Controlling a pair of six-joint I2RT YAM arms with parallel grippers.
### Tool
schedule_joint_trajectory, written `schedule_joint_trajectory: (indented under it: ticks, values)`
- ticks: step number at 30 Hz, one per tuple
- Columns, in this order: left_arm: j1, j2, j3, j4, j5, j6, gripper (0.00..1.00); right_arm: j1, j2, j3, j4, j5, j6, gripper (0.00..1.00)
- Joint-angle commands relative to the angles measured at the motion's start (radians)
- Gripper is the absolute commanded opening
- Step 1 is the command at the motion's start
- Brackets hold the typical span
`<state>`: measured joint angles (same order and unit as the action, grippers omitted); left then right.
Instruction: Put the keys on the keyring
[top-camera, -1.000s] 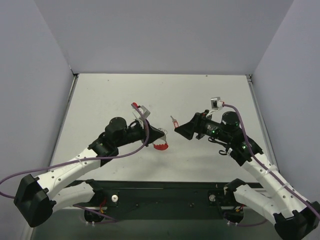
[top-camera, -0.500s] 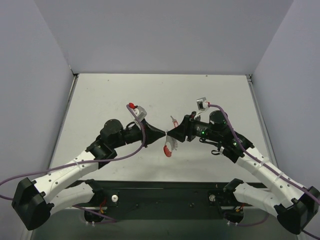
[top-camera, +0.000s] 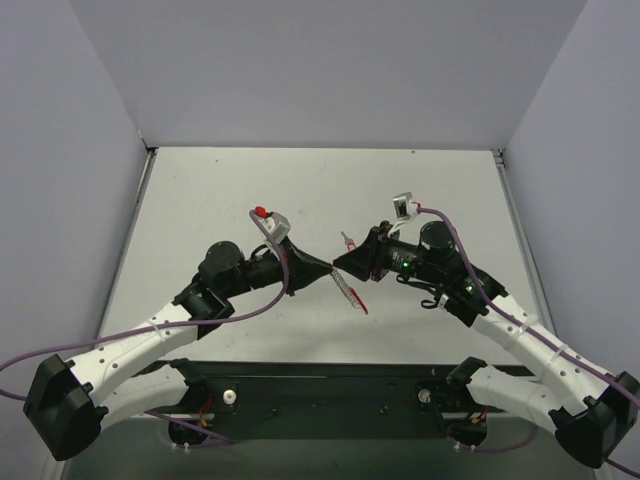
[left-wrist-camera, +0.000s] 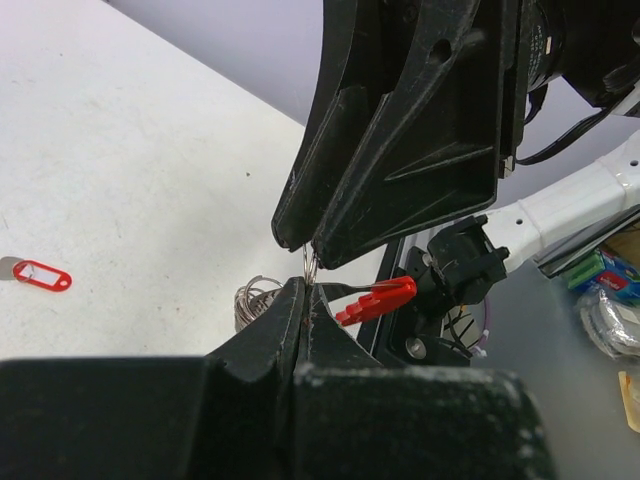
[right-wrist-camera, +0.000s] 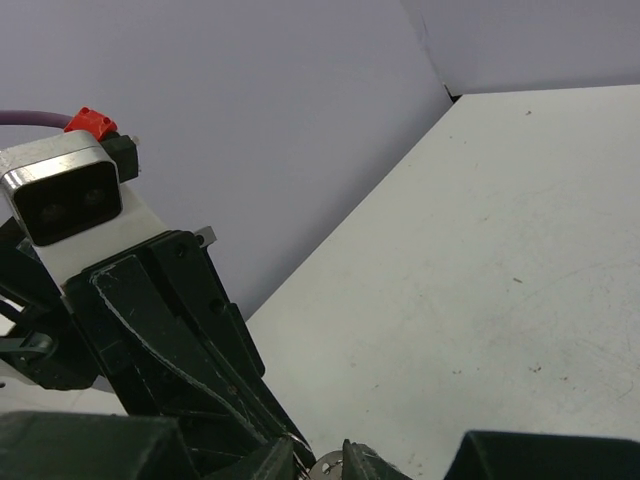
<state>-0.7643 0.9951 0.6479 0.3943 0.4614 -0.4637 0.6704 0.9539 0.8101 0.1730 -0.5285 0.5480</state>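
The keyring (top-camera: 350, 293) hangs in the air between my two grippers, its silvery ridged band and red arc trailing down to the right. My left gripper (top-camera: 322, 270) is shut on its thin silver wire. In the left wrist view (left-wrist-camera: 306, 290) the red part (left-wrist-camera: 380, 298) sticks out to the right. My right gripper (top-camera: 340, 266) meets it tip to tip and is closing on the same wire (left-wrist-camera: 311, 247). In the right wrist view (right-wrist-camera: 318, 462) a silver piece sits between the narrow jaws. The key (top-camera: 348, 241), silver with a red head, lies on the table just behind the grippers (left-wrist-camera: 40, 275).
The white table (top-camera: 420, 190) is walled in grey on three sides. The left arm's purple cable (top-camera: 285, 262) loops close to the grippers. The left wrist camera (right-wrist-camera: 65, 200) fills the left of the right wrist view.
My right gripper closed in to meet the left one. In the last half second the keyring's hanging part swung from straight down to slanting down-right. The key has not moved.
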Motion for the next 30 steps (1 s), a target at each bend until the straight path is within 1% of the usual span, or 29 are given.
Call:
schedule_joint_trajectory:
  ticks: [1, 3, 4, 6, 10, 20, 23, 24, 27, 29, 30]
  values:
    - [-0.003, -0.016, 0.012, 0.100, 0.000, -0.015, 0.00, 0.015, -0.001, 0.032, 0.066, -0.028, -0.010, 0.24]
    - [-0.003, -0.018, 0.012, 0.101, 0.000, -0.015, 0.00, 0.017, -0.004, 0.026, 0.071, -0.030, -0.007, 0.21]
    - [-0.003, -0.021, 0.013, 0.103, 0.000, -0.015, 0.00, 0.017, -0.004, 0.024, 0.075, -0.031, -0.006, 0.17]
    - [-0.001, -0.019, 0.010, 0.106, -0.001, -0.016, 0.00, 0.018, -0.006, 0.023, 0.079, -0.036, -0.006, 0.15]
    - [-0.003, -0.019, 0.006, 0.132, -0.003, -0.029, 0.00, 0.020, -0.001, 0.024, 0.088, -0.045, -0.002, 0.06]
    - [-0.003, -0.016, 0.004, 0.172, -0.003, -0.055, 0.00, 0.029, 0.009, 0.037, 0.077, -0.077, -0.022, 0.09]
    - [-0.003, -0.015, 0.006, 0.178, -0.001, -0.062, 0.00, 0.031, 0.016, 0.040, 0.069, -0.079, -0.022, 0.17]
    - [-0.001, -0.016, 0.004, 0.181, -0.001, -0.064, 0.00, 0.031, 0.017, 0.040, 0.069, -0.079, -0.025, 0.23]
    - [-0.003, -0.016, 0.006, 0.186, 0.000, -0.067, 0.00, 0.031, 0.017, 0.040, 0.068, -0.079, -0.026, 0.29]
    - [-0.001, -0.018, 0.007, 0.181, 0.002, -0.069, 0.00, 0.031, 0.016, 0.037, 0.068, -0.076, -0.026, 0.27]
    - [-0.003, -0.016, 0.004, 0.181, 0.000, -0.069, 0.00, 0.031, 0.014, 0.035, 0.068, -0.070, -0.026, 0.21]
